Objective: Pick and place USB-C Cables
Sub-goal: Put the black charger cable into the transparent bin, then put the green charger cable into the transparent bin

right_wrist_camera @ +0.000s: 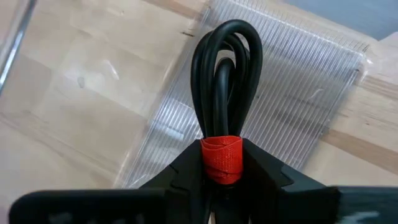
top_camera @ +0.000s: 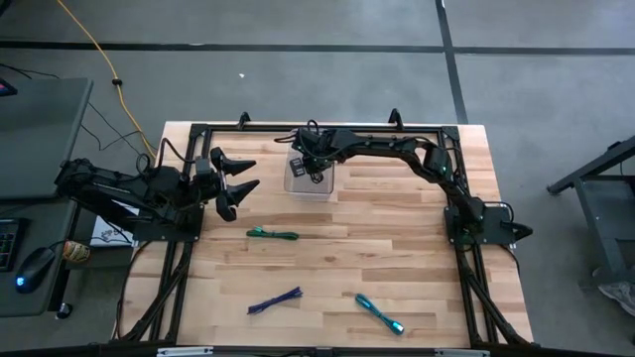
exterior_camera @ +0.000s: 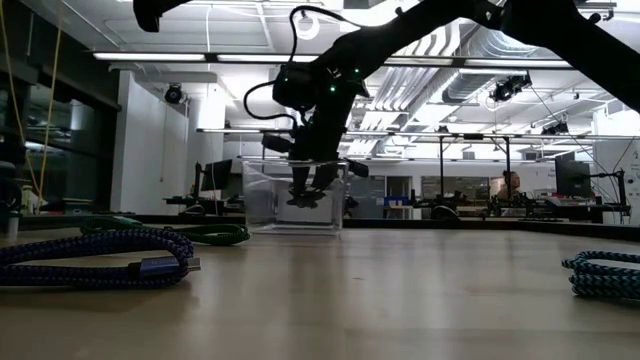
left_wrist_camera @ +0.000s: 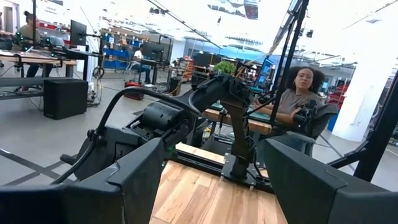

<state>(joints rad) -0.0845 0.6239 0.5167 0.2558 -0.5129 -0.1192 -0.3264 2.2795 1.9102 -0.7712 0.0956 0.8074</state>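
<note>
My right gripper (top_camera: 314, 169) reaches down into a clear plastic bin (top_camera: 298, 184) at the table's far middle, shut on the red-and-black cable bundle (right_wrist_camera: 225, 74). The low view shows that gripper (exterior_camera: 308, 190) inside the bin's walls (exterior_camera: 262, 195). The green cable (top_camera: 273, 234) lies flat at the table's middle. Near the front edge lie the purple cable (top_camera: 276, 300) and the teal cable (top_camera: 380, 313). My left gripper (top_camera: 246, 176) hangs open over the table's far left, touching nothing. My right gripper pinches the red-and-black bundle at its red strap (right_wrist_camera: 221, 158), between the two fingers, coming from above and pointing down. The black loop (right_wrist_camera: 225, 62) sticks out beyond the fingertips, over the bin's ribbed floor (right_wrist_camera: 298, 93). Whether the loop touches the floor, I cannot tell.
A black frame (top_camera: 198, 127) runs along the table's far edge and down both sides. A desk with a mouse (top_camera: 35, 266) stands left of the table. A person (left_wrist_camera: 300, 90) sits beyond the table's right side. Bare wood (top_camera: 397, 248) lies between the cables.
</note>
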